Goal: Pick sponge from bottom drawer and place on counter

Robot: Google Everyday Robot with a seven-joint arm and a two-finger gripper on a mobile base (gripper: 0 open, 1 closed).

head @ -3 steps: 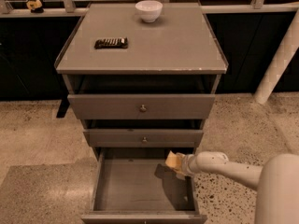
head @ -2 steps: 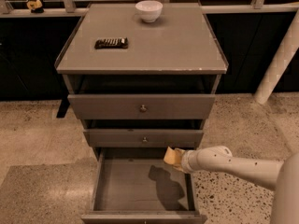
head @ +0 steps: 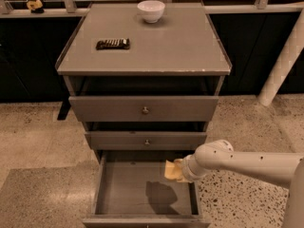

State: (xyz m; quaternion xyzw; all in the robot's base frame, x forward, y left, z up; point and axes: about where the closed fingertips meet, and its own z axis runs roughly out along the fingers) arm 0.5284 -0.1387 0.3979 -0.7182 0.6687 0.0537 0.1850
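Note:
The bottom drawer (head: 128, 194) is pulled open, its grey floor bare with a shadow on it. My gripper (head: 179, 171) reaches in from the right on a white arm and is shut on the yellow sponge (head: 172, 170), held above the drawer's right side, just below the middle drawer's front. The counter (head: 161, 51) is the flat grey cabinet top above.
A dark rectangular bar (head: 113, 43) lies on the counter's left. A white bowl (head: 151, 10) stands at its back. Two knobbed drawers (head: 145, 110) sit slightly open above. A white post (head: 285, 61) leans at the right. The floor is speckled terrazzo.
My gripper has risen and moved a little left with the sponge, which is now higher above the drawer floor.

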